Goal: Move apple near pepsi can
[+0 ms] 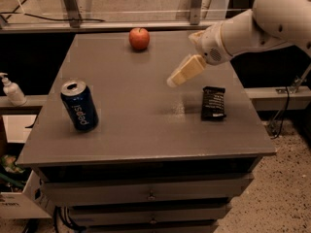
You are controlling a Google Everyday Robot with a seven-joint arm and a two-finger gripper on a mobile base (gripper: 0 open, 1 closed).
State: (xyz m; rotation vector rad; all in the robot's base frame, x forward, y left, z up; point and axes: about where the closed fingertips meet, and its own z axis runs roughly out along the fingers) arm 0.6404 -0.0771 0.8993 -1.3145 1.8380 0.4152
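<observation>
Grey tabletop with arm over its right half: apple far, can near left

Item 1. Gripper: cream-coloured, hanging in the air above the right-centre of the table, angled down and to the left with its tip lowest. It touches nothing. It is wide open; nothing shows in its grasp.

Item 2. Arm: white, thick, entering from the upper right corner. It slopes down and leftward across the table's right edge and narrows to a rounded wrist just behind the gripper.

Item 3. Apple: red-orange, resting on the table close to the far edge, a little left of centre. It lies up and to the left of the gripper, apart from it, and well apart from the can.

Item 4. Pepsi can: dark blue, silver top, standing on its base near the table's left edge, towards the front. Its white lettering runs down the side.

Item 5. Black snack wrapper: flat on the table's right side, below and right of the gripper tip, not touching it.

Item 6. Drawers: grey fronts beneath the tabletop.

Item 7. Pump bottle: pale, on a low ledge off the table's left side
</observation>
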